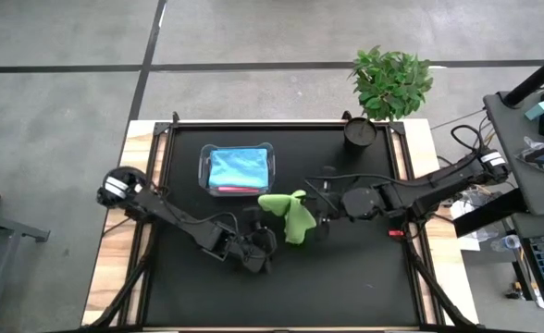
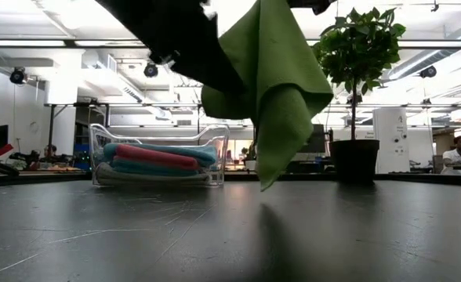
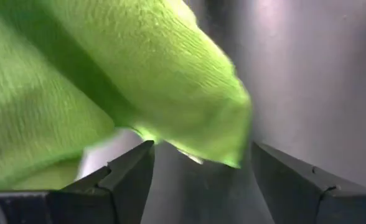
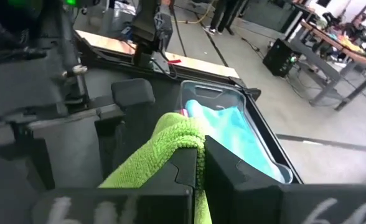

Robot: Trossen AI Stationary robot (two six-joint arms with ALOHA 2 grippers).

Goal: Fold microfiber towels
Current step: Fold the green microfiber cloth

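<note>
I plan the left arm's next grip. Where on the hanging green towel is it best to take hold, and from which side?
Probably the free lower corner of the green towel, approached from the left arm's side. The right gripper pinches its top edge, so the cloth hangs clear of the table with its tip lowest. The left gripper is open just below a fold.

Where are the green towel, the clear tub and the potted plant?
green towel (image 1: 295,218), high view, middle of the hanging cloth.
clear tub (image 2: 97,160), low view, its near left wall.
potted plant (image 2: 354,160), low view, front of the dark pot.
</note>
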